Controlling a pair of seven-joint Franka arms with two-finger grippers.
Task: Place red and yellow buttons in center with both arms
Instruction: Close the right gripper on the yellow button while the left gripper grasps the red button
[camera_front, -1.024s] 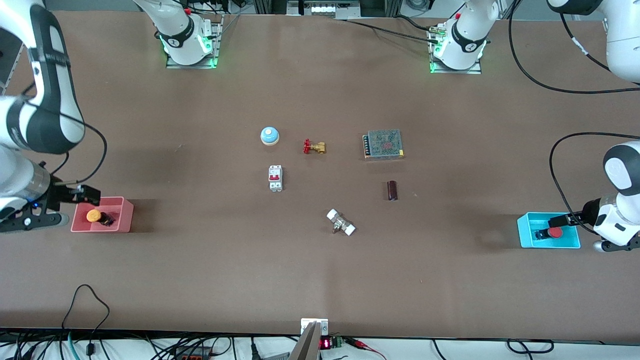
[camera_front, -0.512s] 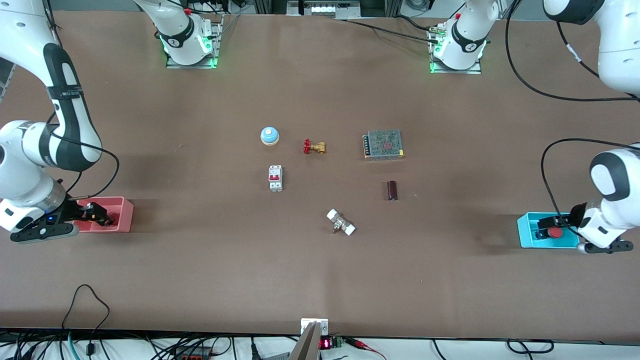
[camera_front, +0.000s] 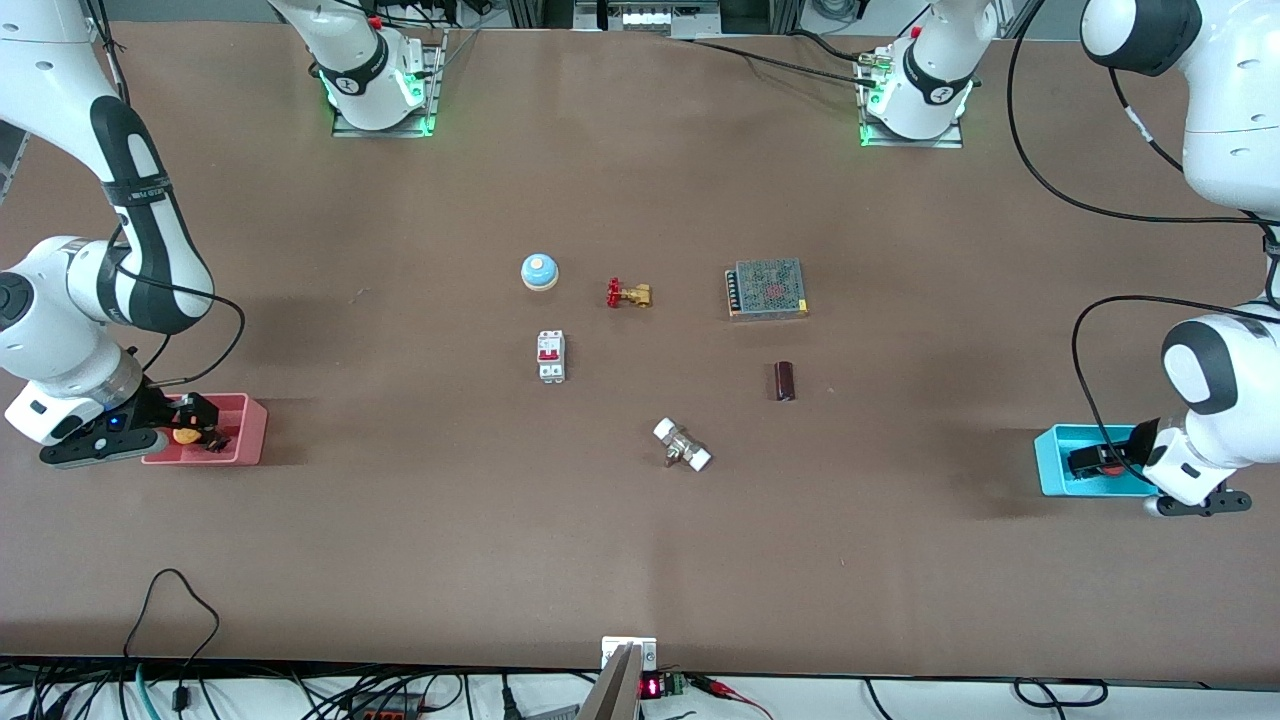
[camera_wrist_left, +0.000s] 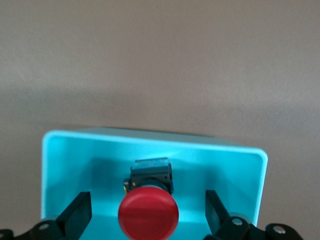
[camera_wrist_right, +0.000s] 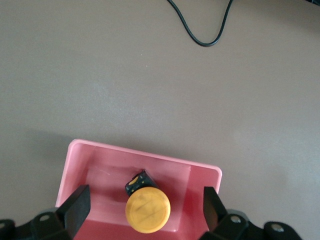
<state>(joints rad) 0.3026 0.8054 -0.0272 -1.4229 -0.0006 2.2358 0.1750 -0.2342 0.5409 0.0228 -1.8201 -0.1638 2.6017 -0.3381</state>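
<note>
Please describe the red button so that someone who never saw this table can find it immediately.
Go to the left arm's end of the brown table, where a light blue bin stands. The red button lies inside it, between the open fingers of the left gripper. Its round red cap sets it apart from the yellow button, which lies in the pink bin.

You are looking at a robotics lab: two white arms (camera_front: 120, 250) bolted to plates on a wide brown table (camera_front: 400, 560), electrical parts such as a breaker (camera_front: 551, 356) and power supply (camera_front: 767, 288), and cables (camera_front: 180, 690) along its edge.
</note>
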